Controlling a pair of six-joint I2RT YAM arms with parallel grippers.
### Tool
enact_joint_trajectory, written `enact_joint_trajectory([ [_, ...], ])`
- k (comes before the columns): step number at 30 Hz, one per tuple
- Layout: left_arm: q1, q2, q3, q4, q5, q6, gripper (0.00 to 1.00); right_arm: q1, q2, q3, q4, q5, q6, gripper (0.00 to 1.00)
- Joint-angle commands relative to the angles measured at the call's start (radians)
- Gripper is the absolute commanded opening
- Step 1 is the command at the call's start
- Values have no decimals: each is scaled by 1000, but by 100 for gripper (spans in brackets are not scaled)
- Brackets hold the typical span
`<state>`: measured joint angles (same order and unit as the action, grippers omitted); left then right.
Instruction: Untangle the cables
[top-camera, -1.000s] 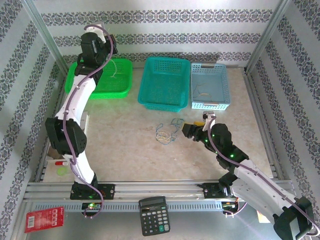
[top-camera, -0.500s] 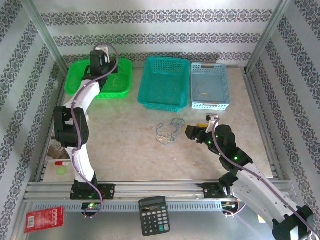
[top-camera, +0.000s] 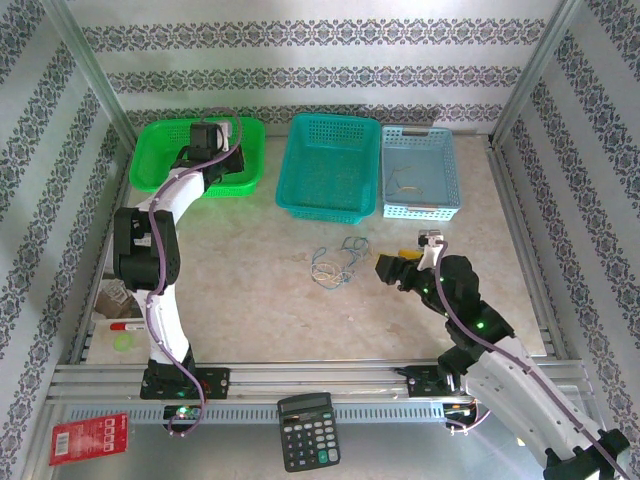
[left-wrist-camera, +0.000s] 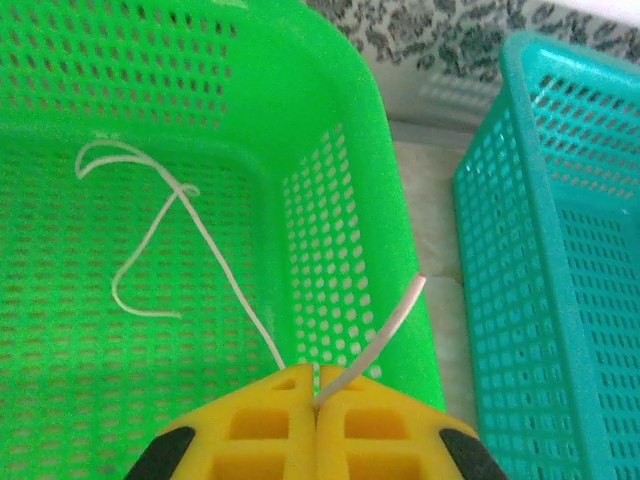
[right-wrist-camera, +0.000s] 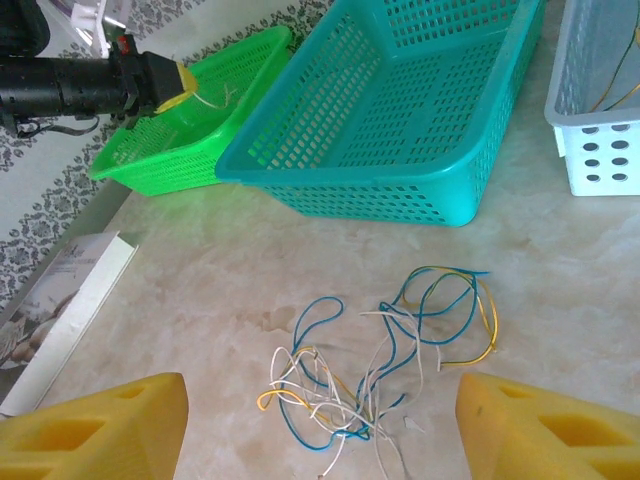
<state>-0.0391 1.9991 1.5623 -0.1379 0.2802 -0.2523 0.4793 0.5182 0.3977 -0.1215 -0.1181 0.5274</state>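
Observation:
The cables (top-camera: 338, 262) lie as a small tangle of blue, yellow and whitish wires on the table's middle, in front of the teal basket. My right gripper (top-camera: 393, 265) stands open just right of the tangle; in the right wrist view the cables (right-wrist-camera: 380, 370) lie between and beyond its two yellow fingers (right-wrist-camera: 100, 430), untouched. My left gripper (top-camera: 213, 140) hangs over the green basket (top-camera: 155, 170). It is shut (left-wrist-camera: 317, 372) on a white cable (left-wrist-camera: 395, 315), whose long end trails down onto the basket floor (left-wrist-camera: 150, 240).
A teal basket (top-camera: 330, 165) and a light blue basket (top-camera: 420, 170) holding a thin yellow wire stand at the back. A calculator (top-camera: 307, 430) and a red card (top-camera: 88, 438) lie at the near edge. A white box (right-wrist-camera: 60, 310) sits at the table's left.
The left arm has come down from high at the back to low over the green basket with the white cable. The right gripper has drifted slightly right.

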Motion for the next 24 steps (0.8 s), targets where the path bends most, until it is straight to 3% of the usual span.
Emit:
enact_joint_trajectory([
  [1, 1, 28, 17, -124, 73, -31, 7, -8, -26, 30, -18, -5, 3, 71],
  [10, -12, 74, 52, -295, 43, -22, 7, -8, -54, 56, -47, -10, -1, 71],
  [18, -34, 83, 103, -407, 167, -10, 16, -8, -70, 67, -64, 1, 0, 71],
  [24, -69, 35, 71, -382, 234, -46, 18, -8, -56, 70, -56, 0, 5, 71],
])
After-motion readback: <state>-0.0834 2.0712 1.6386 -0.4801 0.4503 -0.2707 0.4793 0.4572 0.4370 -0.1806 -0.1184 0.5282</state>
